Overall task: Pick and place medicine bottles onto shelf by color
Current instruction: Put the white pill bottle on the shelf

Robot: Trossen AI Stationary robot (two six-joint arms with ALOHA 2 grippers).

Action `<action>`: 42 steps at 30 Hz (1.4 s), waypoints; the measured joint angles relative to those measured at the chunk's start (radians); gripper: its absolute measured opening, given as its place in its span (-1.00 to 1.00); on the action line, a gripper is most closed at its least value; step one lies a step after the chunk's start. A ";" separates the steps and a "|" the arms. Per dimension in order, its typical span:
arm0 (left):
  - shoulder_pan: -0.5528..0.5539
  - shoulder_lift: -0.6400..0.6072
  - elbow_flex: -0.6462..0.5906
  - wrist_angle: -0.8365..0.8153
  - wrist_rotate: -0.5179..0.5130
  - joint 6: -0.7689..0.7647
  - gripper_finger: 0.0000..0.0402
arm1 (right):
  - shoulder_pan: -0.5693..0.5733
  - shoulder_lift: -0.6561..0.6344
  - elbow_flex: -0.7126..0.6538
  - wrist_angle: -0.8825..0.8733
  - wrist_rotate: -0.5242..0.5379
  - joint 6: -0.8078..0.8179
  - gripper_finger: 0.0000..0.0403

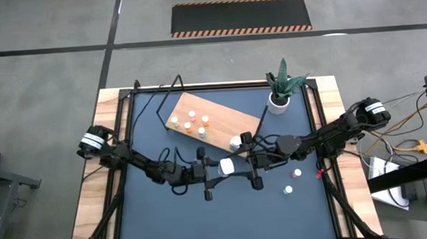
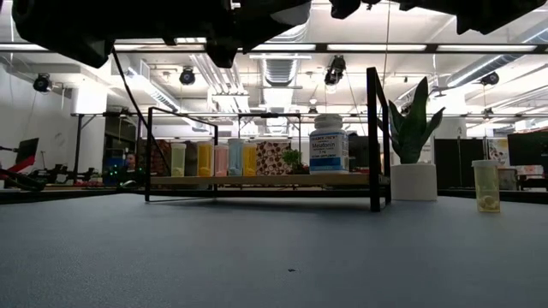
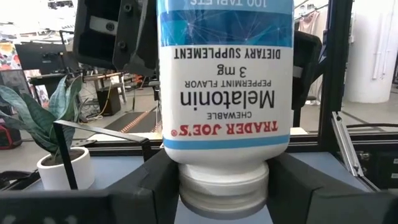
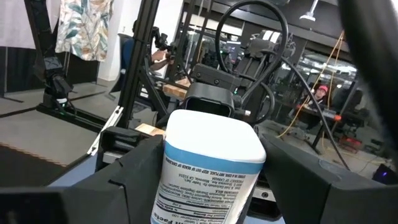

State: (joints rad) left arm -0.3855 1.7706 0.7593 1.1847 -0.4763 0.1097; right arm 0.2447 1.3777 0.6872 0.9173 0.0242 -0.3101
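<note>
A large white medicine bottle (image 1: 226,165) with a blue-banded label (image 3: 224,106) hangs in mid-air above the table's middle, cap down and base (image 4: 212,134) up. My left gripper (image 1: 213,167) reaches it from the left and is shut on its cap. My right gripper (image 1: 241,162) comes from the right, higher up, and is opening around its body. A second large white bottle (image 1: 234,142) and several small bottles (image 1: 190,122) stand on the wooden shelf (image 1: 221,119). Two small bottles (image 1: 297,173) (image 1: 288,190) stand on the table. My left gripper (image 3: 224,186) pinches the bottle's white cap (image 3: 224,196) between its two fingers (image 3: 155,186), coming about level from the table's left. The bottle stands upside down above the cap, clear of the table. My right gripper (image 4: 211,180) has the bottle's labelled body (image 4: 205,180) between its two fingers (image 4: 134,171), coming about level from the table's right, above the cap end. The flat base shows just above the fingers. The bottle is upside down, cap down, lifted clear.
A white pot with a green plant (image 1: 278,94) stands at the far right, beside the shelf's black frame (image 2: 374,137). In the low view one small yellowish bottle (image 2: 485,186) stands on the table right of the pot. The near half of the blue tabletop (image 1: 204,222) is bare but for two small bottles at its right.
</note>
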 joint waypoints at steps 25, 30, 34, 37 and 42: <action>-0.048 -0.231 0.416 -1.988 0.363 -0.920 -0.23 | -0.001 -0.358 0.029 -0.746 0.007 0.188 0.63; -0.035 -0.169 0.457 -2.204 0.619 -0.968 -0.23 | -0.001 -0.365 0.019 -0.762 0.005 0.188 0.62; -0.023 -0.106 0.458 -2.294 0.737 -0.969 -0.22 | -0.001 -0.336 0.018 -0.766 0.004 0.188 0.62; -0.019 -0.064 0.457 -2.321 0.805 -0.965 -0.19 | -0.001 -0.311 0.018 -0.764 0.004 0.188 0.62; -0.016 -0.017 0.457 -2.329 0.870 -0.934 -0.17 | -0.001 -0.278 0.018 -0.766 0.004 0.197 0.62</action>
State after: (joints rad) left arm -0.4018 1.7532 1.2167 -1.1442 0.3936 -0.8242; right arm 0.2436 1.0999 0.7048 0.1509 0.0284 -0.1135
